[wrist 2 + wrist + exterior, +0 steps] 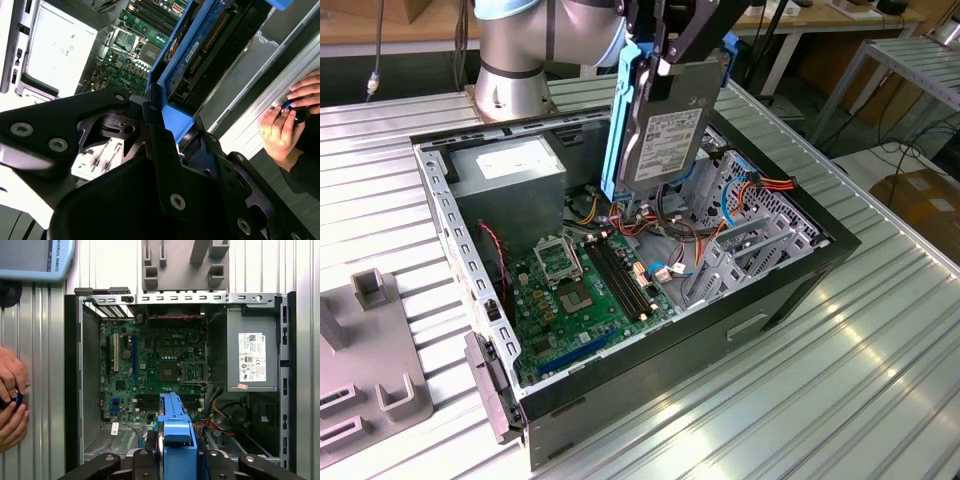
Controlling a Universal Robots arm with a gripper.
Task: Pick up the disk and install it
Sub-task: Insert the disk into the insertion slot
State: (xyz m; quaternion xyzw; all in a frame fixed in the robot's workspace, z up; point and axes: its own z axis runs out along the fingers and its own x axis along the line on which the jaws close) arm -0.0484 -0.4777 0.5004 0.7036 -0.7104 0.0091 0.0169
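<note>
1. Exterior view's left: grey fixture (370,390) on the table (840,380), well apart from the open computer case (650,365).
2. In the case: power supply (510,170), then motherboard (580,285).
3. Middle: gripper (668,55) clamped on the top edge of the disk (660,140). Disk hangs upright above the case, not in the cage.
4. Right: metal drive cage (750,250), cables (770,185) just beside it.
5. My read: pickup done, install not done. Next move calls for squaring the disk to the cage slot, clear of those cables.
</note>
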